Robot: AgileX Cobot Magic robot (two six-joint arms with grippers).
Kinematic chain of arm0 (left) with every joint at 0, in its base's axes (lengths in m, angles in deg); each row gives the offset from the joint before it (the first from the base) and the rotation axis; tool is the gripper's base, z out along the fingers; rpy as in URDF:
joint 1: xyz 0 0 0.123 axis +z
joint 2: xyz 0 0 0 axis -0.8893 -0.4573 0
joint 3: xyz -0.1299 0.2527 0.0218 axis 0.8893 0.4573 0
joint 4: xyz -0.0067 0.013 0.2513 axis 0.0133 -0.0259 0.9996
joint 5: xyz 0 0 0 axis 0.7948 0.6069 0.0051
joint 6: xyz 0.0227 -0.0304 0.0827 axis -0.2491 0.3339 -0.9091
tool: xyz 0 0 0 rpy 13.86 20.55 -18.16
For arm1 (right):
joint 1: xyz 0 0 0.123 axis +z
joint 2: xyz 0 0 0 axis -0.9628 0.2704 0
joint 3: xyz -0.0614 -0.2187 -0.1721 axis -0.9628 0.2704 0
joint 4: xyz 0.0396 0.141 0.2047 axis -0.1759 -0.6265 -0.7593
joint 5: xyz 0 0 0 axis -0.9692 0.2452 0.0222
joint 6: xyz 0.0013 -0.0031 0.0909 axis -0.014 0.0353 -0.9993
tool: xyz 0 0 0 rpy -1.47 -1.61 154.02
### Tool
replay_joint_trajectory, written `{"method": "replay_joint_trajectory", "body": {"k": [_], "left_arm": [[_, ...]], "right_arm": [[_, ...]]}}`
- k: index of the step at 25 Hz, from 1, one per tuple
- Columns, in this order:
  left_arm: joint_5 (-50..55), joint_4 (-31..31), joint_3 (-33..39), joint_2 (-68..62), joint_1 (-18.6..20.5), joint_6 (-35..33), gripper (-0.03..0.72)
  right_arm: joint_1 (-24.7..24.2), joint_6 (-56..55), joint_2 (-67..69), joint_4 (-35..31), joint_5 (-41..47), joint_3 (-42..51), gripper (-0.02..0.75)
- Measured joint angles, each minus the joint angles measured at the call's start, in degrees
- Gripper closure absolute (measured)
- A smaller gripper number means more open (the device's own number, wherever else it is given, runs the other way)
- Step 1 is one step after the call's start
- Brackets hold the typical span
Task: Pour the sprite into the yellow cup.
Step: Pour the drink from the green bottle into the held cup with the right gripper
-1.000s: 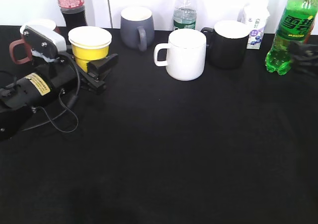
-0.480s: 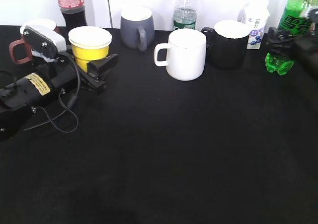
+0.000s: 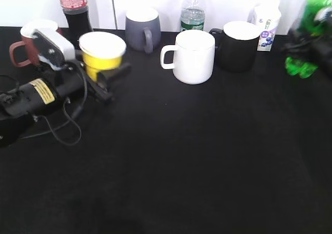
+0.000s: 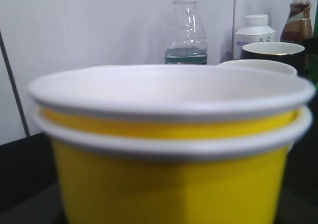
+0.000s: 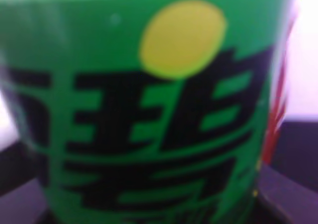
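Note:
The yellow cup (image 3: 101,57), with a white rim, is at the back left, slightly tilted, between the fingers of my left gripper (image 3: 107,77), which is shut on its lower part. It fills the left wrist view (image 4: 169,184). The sprite (image 3: 302,66), a green bottle, is at the far right edge, still on the table and partly cut off by the frame. My right gripper (image 3: 313,46) is shut around its middle. In the right wrist view the green label (image 5: 149,110) fills the frame. The bottle's cap is out of view.
A white mug (image 3: 194,57), a black mug (image 3: 238,46) and a grey mug (image 3: 142,29) stand along the back. Behind them are a cola bottle (image 3: 74,5), a clear water bottle (image 3: 193,11) and a small white carton (image 3: 266,21). A brown-handled mug (image 3: 26,39) sits behind my left arm.
My left gripper has shifted the yellow cup slightly right, tilting it. My right gripper closed on the sprite.

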Motion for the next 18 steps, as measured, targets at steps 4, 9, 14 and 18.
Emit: {"method": "replay_joint_trajectory", "body": {"k": [4,9,14,18], "left_arm": [[0.0,2.0,0.0,0.0,-4.8,3.0,0.207],[0.0,2.2,0.0,0.0,-13.5,4.1,0.207],[0.0,2.3,0.0,0.0,-15.5,5.6,0.207],[0.0,0.8,0.0,0.0,-15.5,5.8,0.207]], "right_arm": [[5.8,6.0,-11.9,2.3,1.5,9.0,0.273],[23.4,23.3,-13.7,1.1,8.6,10.1,0.273],[26.3,45.8,-13.7,-3.8,11.3,10.2,0.273],[26.3,62.3,-13.7,-13.0,11.3,10.2,0.275]]}}
